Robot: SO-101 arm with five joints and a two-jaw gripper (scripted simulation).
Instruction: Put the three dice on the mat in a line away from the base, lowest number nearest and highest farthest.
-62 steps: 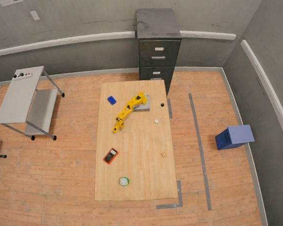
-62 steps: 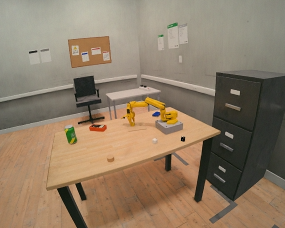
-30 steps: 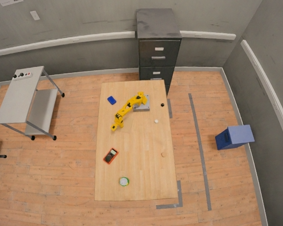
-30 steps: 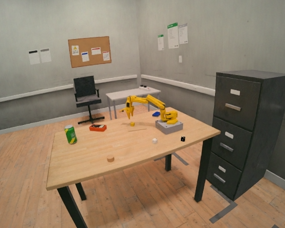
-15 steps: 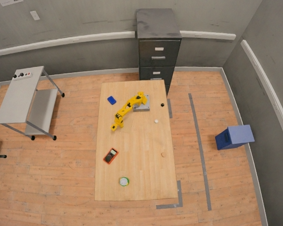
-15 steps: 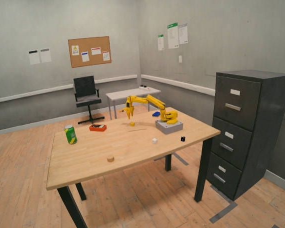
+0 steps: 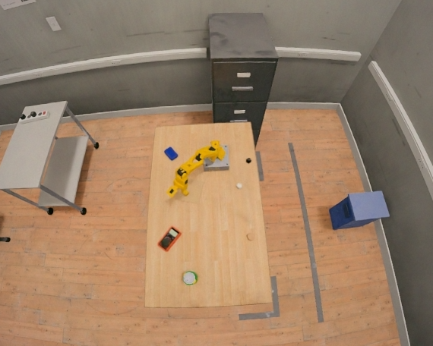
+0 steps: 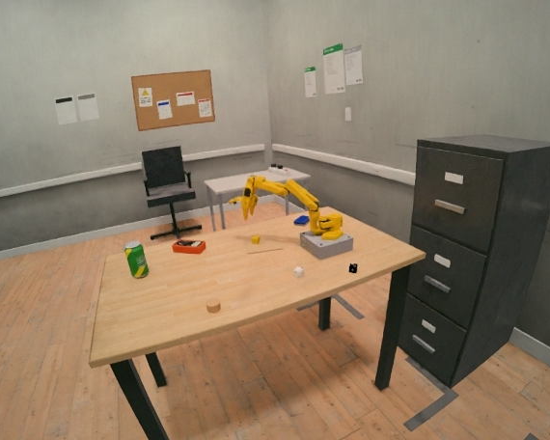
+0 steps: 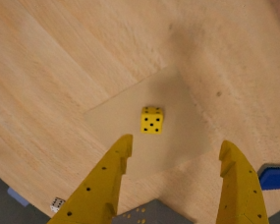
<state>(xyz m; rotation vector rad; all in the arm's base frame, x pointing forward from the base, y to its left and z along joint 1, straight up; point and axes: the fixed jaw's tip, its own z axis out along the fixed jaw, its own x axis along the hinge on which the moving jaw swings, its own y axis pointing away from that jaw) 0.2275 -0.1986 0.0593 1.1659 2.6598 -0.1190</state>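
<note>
Backing off cleanly looks like the business of the moment: the yellow cube die with black pips (image 8: pixel 256 239) (image 9: pixel 151 123) sits on the thin tan square mat (image 7: pixel 194 195) (image 8: pixel 264 250) (image 9: pixel 182 120), seemingly flat, and the yellow gripper (image 7: pixel 178 193) (image 8: pixel 238 209) (image 9: pixel 177 140) hangs above it. I'd want the arm well up before it swings sideways, since a brushed corner could turn the die and spoil its number. From where I stand, I can't be sure which of its two visible faces counts as the top.

The white die with dark pips (image 7: pixel 239 185) (image 8: pixel 298 272) (image 9: pixel 57 204) and the small black die (image 7: pixel 248 160) (image 8: pixel 352 267) are both off the mat, out on the bare wood to one side of the grey base block (image 7: pixel 222 168) (image 8: pixel 326 247) (image 9: pixel 159 211). Whichever is fetched next should be gripped square across two side faces, kept level, and lowered until it touches before release. Its spot has to follow from the numbers, on one line running out from the base, with finger room left beside the yellow die.

As for the jaws, they stand moderately apart, a good deal wider than the die looks between them, with nothing held and neither finger touching anything.
</note>
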